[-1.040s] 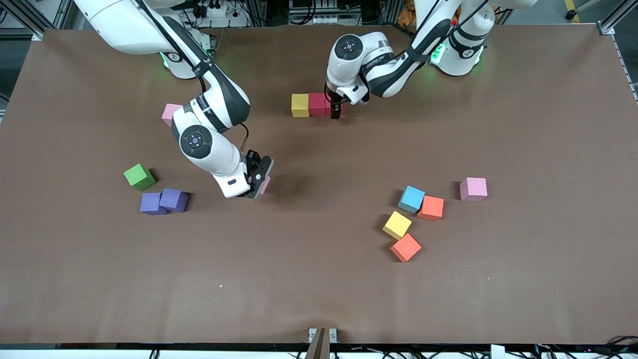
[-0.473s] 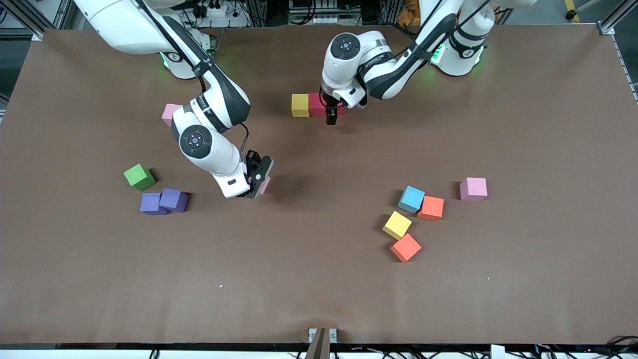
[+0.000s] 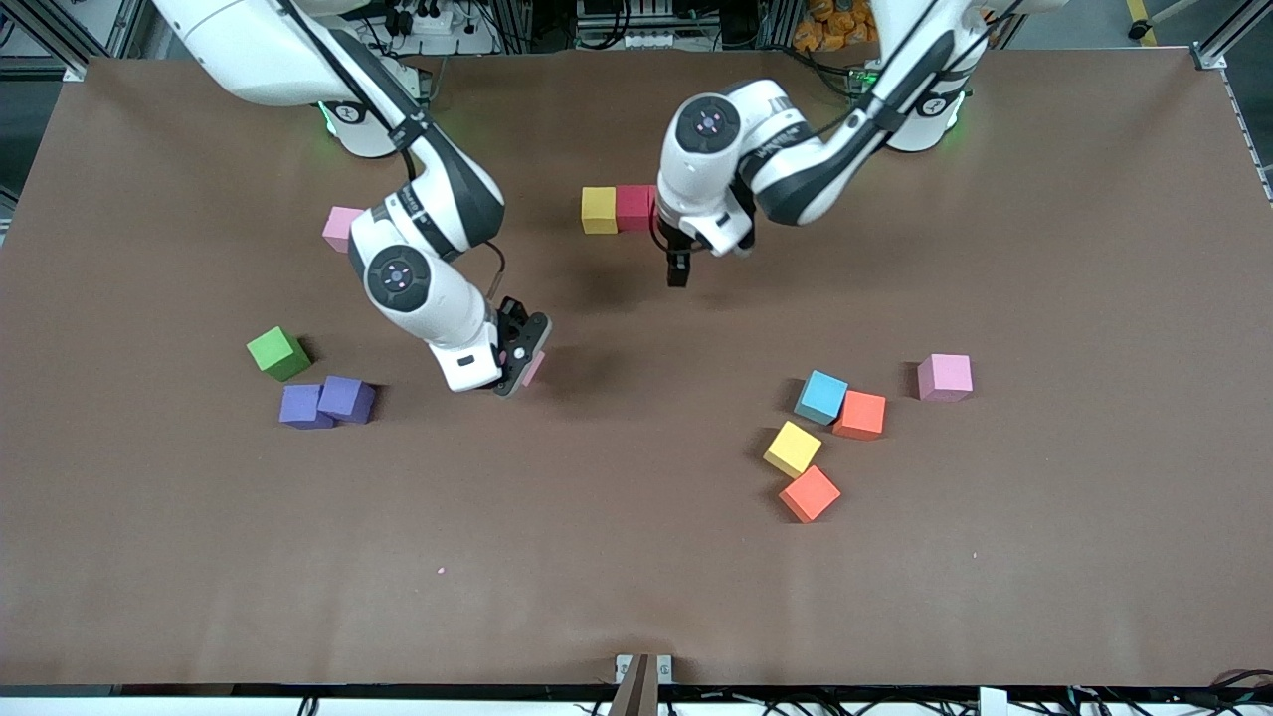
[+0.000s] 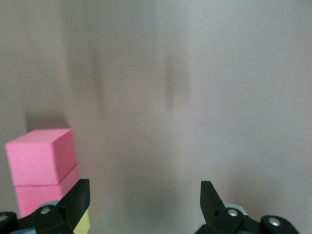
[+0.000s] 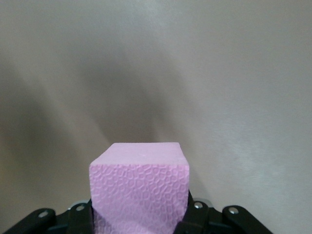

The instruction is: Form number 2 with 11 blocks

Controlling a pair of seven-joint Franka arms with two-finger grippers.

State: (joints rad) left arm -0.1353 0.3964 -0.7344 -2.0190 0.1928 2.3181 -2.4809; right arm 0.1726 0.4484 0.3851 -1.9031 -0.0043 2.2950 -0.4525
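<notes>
A short row of blocks lies near the robots' bases: a yellow block touching a red block. The left wrist view shows two pink-red blocks in line with a yellow one. My left gripper is open and empty over bare table beside that row; in its wrist view nothing is between the fingers. My right gripper is shut on a pink block, held over bare table at mid-table; the pink block barely shows in the front view.
Loose blocks toward the right arm's end: pink, green, two purple. Toward the left arm's end: light blue, orange, yellow, orange, pink.
My left gripper has drawn away from the end of the row and now hangs over bare table, leaving the row in place. My right gripper has shifted slightly with the pink block.
</notes>
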